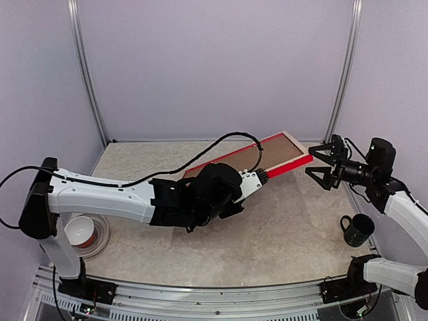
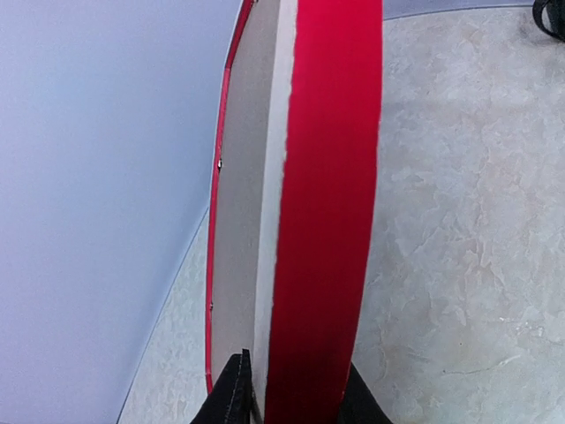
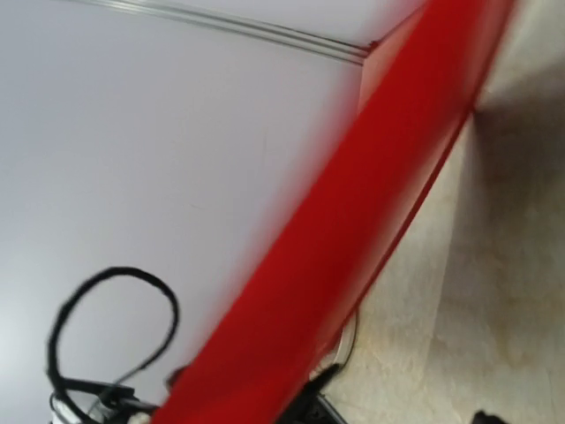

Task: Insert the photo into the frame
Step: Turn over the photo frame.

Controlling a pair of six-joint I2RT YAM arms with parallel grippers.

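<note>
The frame (image 1: 284, 167), red with a pale wood rear, is held off the table at a tilt, its rear facing up with a brown board (image 1: 271, 154) inside it. My left gripper (image 1: 257, 178) is shut on its near long edge; in the left wrist view the fingers (image 2: 231, 393) pinch the red edge (image 2: 327, 221), with the pale inner edge and the board (image 2: 238, 221) beside it. My right gripper (image 1: 319, 162) is open, its jaws spread just off the frame's right corner. The right wrist view shows the blurred red edge (image 3: 353, 256). The photo is out of view.
A black mug (image 1: 358, 229) stands at the right, near the right arm. A clear bowl holding a white and orange cup (image 1: 83, 233) sits at the left by the left arm's base. A black cable (image 1: 231, 136) arcs over the frame. Walls close in the back and sides.
</note>
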